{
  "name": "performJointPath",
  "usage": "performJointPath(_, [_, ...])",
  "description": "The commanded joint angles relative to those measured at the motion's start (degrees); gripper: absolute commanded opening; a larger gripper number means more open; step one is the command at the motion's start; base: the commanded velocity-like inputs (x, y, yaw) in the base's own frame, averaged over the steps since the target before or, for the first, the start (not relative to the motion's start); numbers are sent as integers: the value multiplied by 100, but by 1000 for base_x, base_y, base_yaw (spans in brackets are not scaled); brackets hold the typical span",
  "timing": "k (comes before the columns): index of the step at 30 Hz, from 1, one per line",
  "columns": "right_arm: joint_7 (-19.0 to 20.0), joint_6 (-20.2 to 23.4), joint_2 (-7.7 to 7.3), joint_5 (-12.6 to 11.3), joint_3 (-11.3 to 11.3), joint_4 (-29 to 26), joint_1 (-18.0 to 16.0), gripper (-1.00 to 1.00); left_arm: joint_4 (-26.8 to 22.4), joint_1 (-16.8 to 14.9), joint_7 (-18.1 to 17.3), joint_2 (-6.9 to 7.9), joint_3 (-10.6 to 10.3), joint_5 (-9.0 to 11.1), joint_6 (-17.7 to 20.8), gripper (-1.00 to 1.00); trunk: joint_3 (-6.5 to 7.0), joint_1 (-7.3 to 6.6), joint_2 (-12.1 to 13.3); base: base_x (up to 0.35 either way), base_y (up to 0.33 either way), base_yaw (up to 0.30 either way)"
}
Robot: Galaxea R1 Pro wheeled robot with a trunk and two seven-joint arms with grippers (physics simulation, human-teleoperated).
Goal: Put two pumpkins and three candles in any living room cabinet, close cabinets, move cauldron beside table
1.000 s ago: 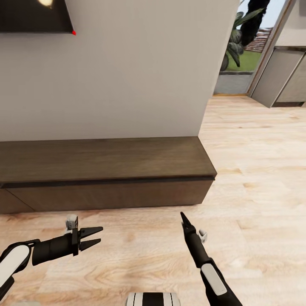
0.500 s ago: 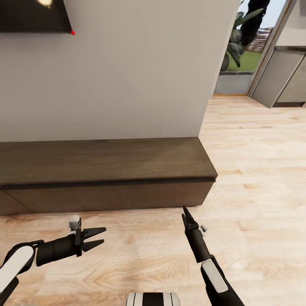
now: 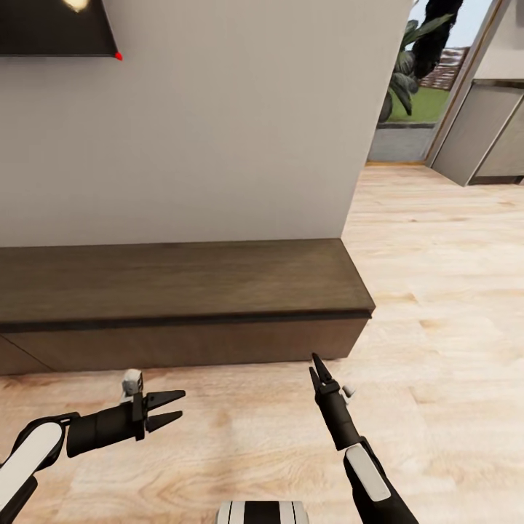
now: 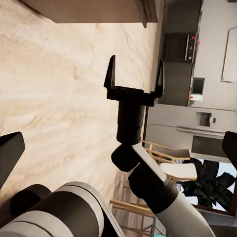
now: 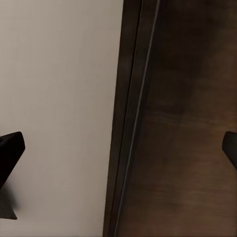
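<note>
facing the closed cabinet (image 3: 182, 306), both arms hang low with nothing held: left gripper (image 3: 173, 409) jaws spread apart, right gripper (image 3: 315, 367) jaws wide too. with no handle, the right tips may skid off its drawer front.

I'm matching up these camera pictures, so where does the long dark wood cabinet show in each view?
Head view: the cabinet runs along the wall, from the left edge past the middle.
Left wrist view: a brown strip beyond the right pincer.
Right wrist view: close up, beside the pale wall.
Shared landmark: the seam under its top.
</note>
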Motion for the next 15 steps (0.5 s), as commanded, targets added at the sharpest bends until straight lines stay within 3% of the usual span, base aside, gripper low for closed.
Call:
performJointPath(1, [-4, 3, -1, 0, 0, 2, 0, 100, 0, 1, 0, 0, 0, 0, 0, 100, 0, 0, 0, 59, 0, 0])
performJointPath(15, [-3, 7, -2, 9, 0, 13, 0, 100, 0, 2, 3, 0, 0, -1, 0, 100, 0, 0, 0, 119, 0, 0])
